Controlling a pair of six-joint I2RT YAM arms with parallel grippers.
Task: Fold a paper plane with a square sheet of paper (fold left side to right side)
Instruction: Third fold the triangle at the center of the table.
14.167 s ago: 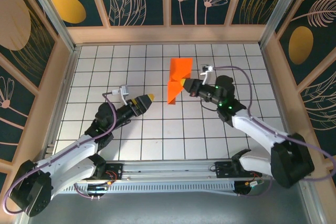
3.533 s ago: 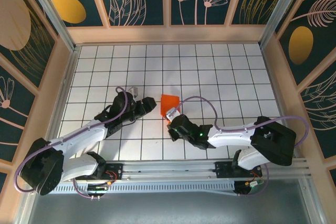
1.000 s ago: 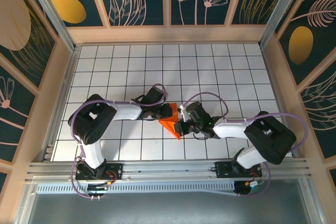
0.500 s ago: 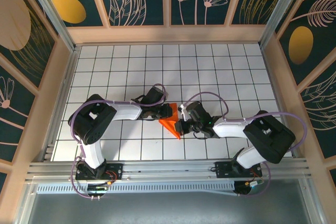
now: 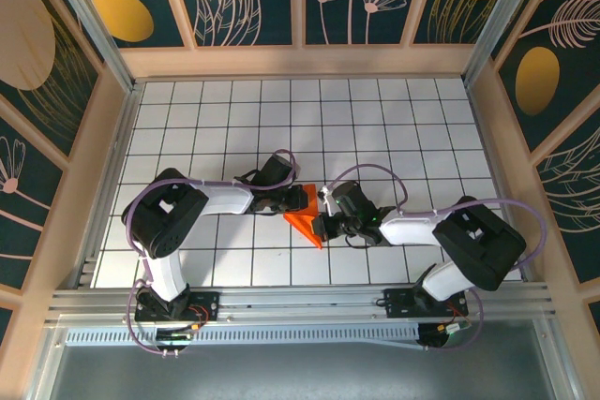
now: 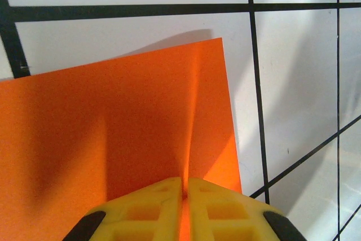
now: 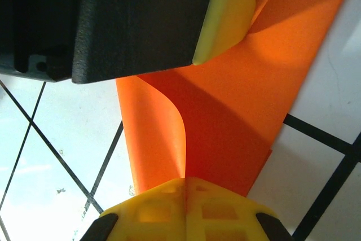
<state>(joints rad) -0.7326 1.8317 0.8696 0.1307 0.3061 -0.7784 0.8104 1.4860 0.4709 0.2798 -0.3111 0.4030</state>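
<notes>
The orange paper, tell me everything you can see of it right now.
The orange paper is thin, plain, bright and matte. It is folded into a small pointed shape that lies near the middle of the white grid floor. One layer curls up off the rest. The left tool is shut on a raised ridge at one edge. The right tool is shut on the curled layer from the opposite side.
</notes>
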